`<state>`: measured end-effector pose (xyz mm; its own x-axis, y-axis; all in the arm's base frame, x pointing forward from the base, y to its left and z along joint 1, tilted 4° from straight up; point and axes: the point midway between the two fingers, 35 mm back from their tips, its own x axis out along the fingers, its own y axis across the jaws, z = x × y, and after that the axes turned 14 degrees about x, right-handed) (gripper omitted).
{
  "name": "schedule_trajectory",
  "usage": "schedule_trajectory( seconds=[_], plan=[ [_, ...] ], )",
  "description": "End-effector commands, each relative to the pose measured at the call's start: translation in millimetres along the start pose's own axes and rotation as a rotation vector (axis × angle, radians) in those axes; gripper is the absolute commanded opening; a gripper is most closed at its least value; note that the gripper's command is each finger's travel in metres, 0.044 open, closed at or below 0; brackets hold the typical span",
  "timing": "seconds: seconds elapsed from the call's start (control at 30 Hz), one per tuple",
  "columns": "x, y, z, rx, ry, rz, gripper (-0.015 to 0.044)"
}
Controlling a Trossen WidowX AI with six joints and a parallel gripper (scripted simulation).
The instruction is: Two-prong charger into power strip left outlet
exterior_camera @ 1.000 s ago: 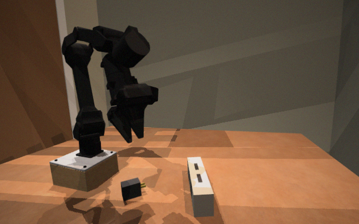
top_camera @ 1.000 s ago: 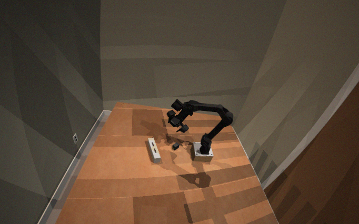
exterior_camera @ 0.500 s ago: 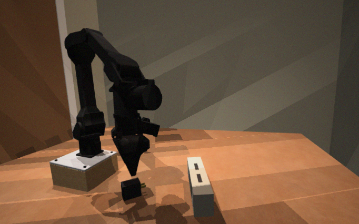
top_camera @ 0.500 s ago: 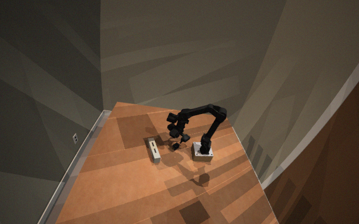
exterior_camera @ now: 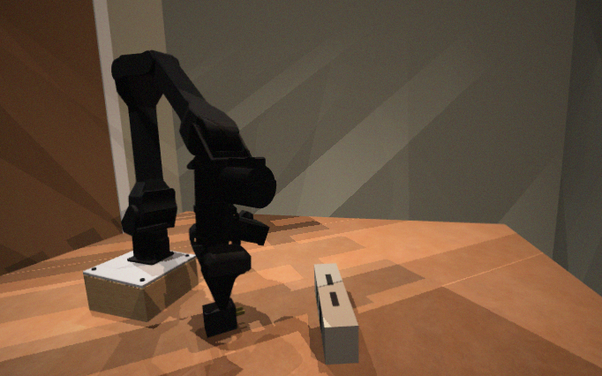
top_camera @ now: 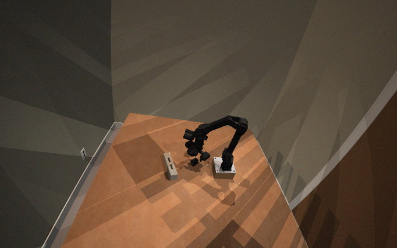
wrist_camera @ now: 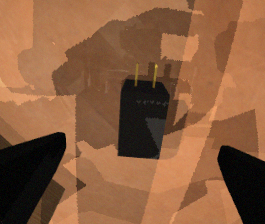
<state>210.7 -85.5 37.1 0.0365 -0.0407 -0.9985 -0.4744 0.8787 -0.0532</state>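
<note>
Orange-brown tabletop (top_camera: 126, 222) (exterior_camera: 434, 261) (wrist_camera: 13, 65), angular shadows; the black charger (top_camera: 193, 161) (exterior_camera: 220, 319) (wrist_camera: 142, 120) lies between the tabletop's side edges, beneath the released gripper (top_camera: 197, 156) (exterior_camera: 222, 305) (wrist_camera: 143, 147).

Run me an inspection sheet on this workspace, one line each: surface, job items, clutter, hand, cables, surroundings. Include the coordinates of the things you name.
Surface: orange-brown tabletop (top_camera: 117, 215) (exterior_camera: 434, 261), crossed by patchy shadows.
Job items: black block-shaped two-prong charger (top_camera: 194, 161) (exterior_camera: 220, 321) (wrist_camera: 142, 122) with brass-coloured prongs, unplugged; pale grey oblong power strip (top_camera: 166, 156) (exterior_camera: 341, 315) beside it, two dark slots on top.
Clutter: nothing seen.
Hand: black two-fingered hand (wrist_camera: 143, 147), open above the charger, holding nothing.
Cables: nothing seen.
Surroundings: grey-green walls (top_camera: 194, 61) (exterior_camera: 364, 116); white wall outlet plate (top_camera: 82, 153); black jointed arm (top_camera: 215, 123) (exterior_camera: 146, 145) on a white-topped box base (top_camera: 218, 175) (exterior_camera: 112, 298).
</note>
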Motion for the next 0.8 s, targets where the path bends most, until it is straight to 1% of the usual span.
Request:
schedule_trajectory(
  seconds=[0.0,0.77],
  plan=[
    [5,1,-1,0.004,0.009,0.001,0.044],
    [40,1,2,0.004,0.009,0.001,0.044]
  ],
)
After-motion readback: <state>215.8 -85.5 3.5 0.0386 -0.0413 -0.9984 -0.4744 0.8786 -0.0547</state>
